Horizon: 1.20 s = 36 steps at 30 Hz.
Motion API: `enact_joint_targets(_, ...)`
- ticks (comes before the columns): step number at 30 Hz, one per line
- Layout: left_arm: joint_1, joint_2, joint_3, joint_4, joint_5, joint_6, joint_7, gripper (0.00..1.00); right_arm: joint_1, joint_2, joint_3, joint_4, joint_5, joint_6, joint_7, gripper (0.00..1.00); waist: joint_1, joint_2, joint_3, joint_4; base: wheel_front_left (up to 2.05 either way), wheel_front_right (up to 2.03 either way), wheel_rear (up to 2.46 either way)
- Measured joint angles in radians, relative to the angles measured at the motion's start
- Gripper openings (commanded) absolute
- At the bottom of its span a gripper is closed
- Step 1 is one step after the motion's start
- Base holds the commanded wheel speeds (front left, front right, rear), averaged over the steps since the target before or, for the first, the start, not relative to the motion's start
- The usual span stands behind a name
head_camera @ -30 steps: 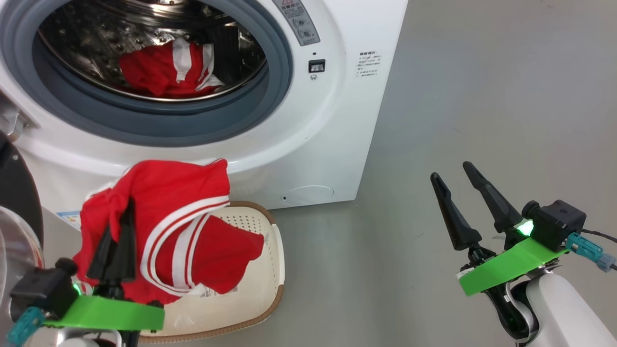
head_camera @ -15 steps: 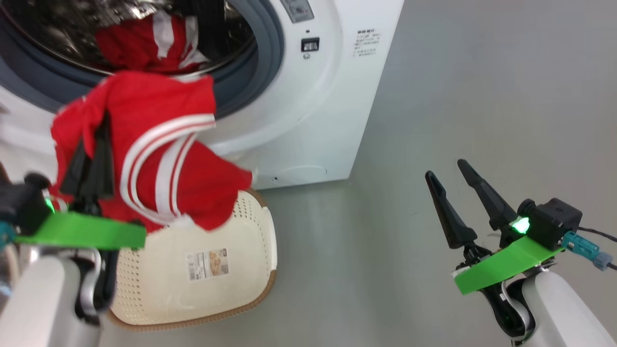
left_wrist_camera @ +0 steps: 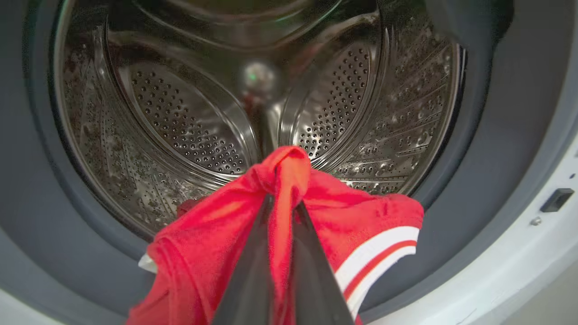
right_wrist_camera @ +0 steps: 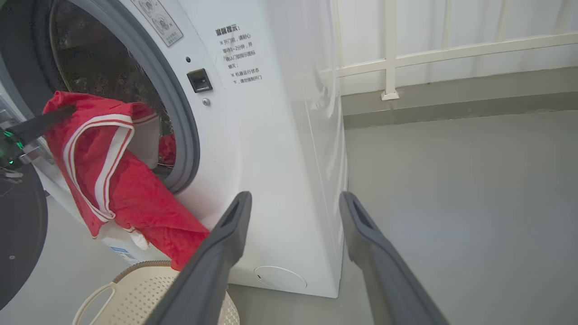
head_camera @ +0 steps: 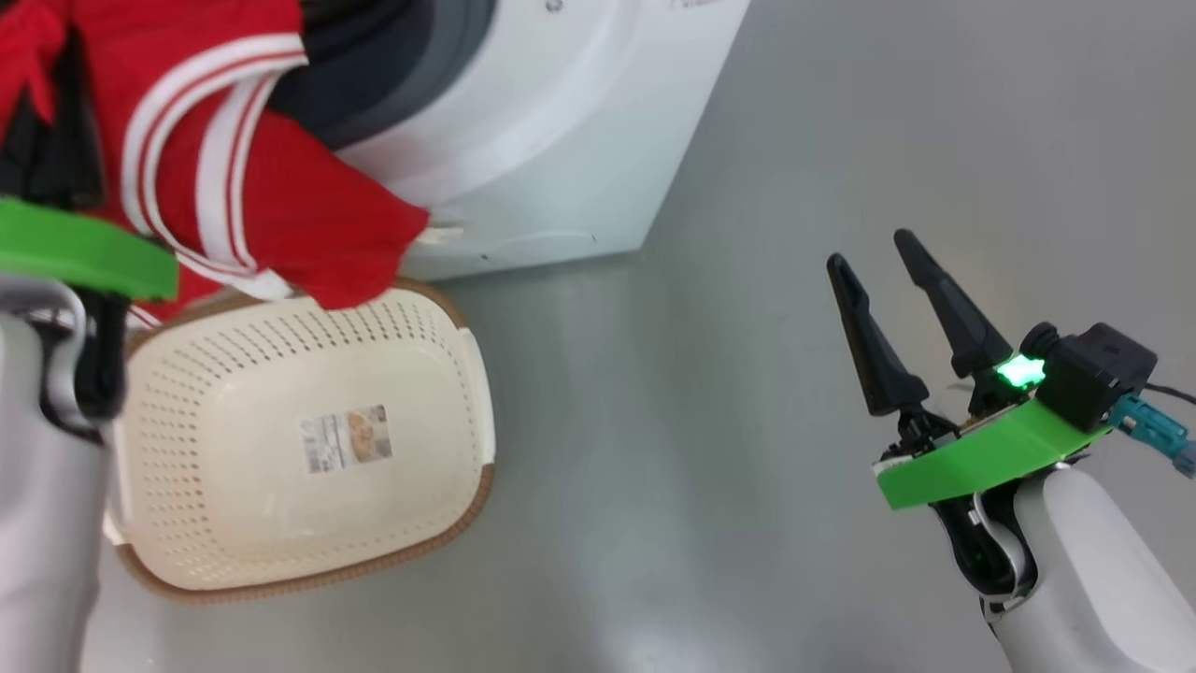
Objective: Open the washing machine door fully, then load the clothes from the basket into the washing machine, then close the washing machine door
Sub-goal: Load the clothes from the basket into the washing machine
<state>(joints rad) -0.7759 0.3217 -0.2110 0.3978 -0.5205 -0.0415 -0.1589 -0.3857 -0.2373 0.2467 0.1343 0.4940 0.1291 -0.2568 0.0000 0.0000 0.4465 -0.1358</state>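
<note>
My left gripper [left_wrist_camera: 283, 205] is shut on a bunched fold of the red clothes [left_wrist_camera: 370, 216], held just in front of the washing machine's open mouth, facing the steel drum [left_wrist_camera: 189, 135]. The garment [head_camera: 280, 215] hangs with its white stripes over the grey seal, its lower end above the cream basket [head_camera: 234, 486], which holds only a sticker. A second red piece [right_wrist_camera: 167, 149] lies inside the drum. The black door [right_wrist_camera: 18, 234] stands open at the left. My right gripper [head_camera: 869, 250] is open and holds nothing, off to the right of the washing machine [head_camera: 561, 121].
Grey floor [head_camera: 747, 421] stretches to the right of the machine and around my right arm. A white railing [right_wrist_camera: 388, 58] and a wall run along the back. The basket [right_wrist_camera: 149, 293] sits on the floor right below the machine's front.
The head camera has tipped downward. My left gripper has carried the red garment from over the basket to the drum opening. The right gripper has moved slightly down and sideways.
</note>
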Motion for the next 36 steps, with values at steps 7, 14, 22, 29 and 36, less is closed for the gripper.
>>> enact_joint_targets(7, -0.187, -0.001, -0.005, 0.190, -0.002, -0.032, -0.015, 0.00, -0.027, 0.015, -0.010, -0.015, -0.010, 0.000, 0.000, 1.00, -0.0001, 0.0000, 0.090, -0.031, 0.00, 0.00, 0.00)
enact_joint_targets(14, -0.344, -0.013, -0.019, 0.357, -0.001, -0.047, -0.041, 0.00, -0.047, 0.021, -0.019, -0.023, -0.018, 0.000, 0.000, 1.00, 0.0000, 0.0000, 0.167, -0.054, 0.00, 0.00, 0.00)
enact_joint_targets(22, -0.500, -0.010, -0.053, 0.511, 0.030, -0.062, -0.054, 0.00, -0.059, 0.036, -0.023, -0.035, -0.021, 0.000, 0.000, 1.00, 0.0000, 0.0000, 0.238, -0.079, 0.00, 0.00, 0.00)
enact_joint_targets(29, -0.623, -0.005, -0.089, 0.596, 0.073, -0.067, -0.074, 0.00, -0.067, 0.044, -0.030, -0.044, -0.026, 0.000, 0.000, 1.00, 0.0000, 0.0000, 0.288, -0.100, 0.00, 0.00, 0.00)
enact_joint_targets(36, -0.670, -0.006, -0.085, 0.530, 0.134, -0.032, -0.095, 0.00, -0.069, 0.047, -0.035, -0.050, -0.027, 0.000, 0.000, 1.00, 0.0000, 0.0000, 0.318, -0.104, 0.00, 0.00, 0.00)
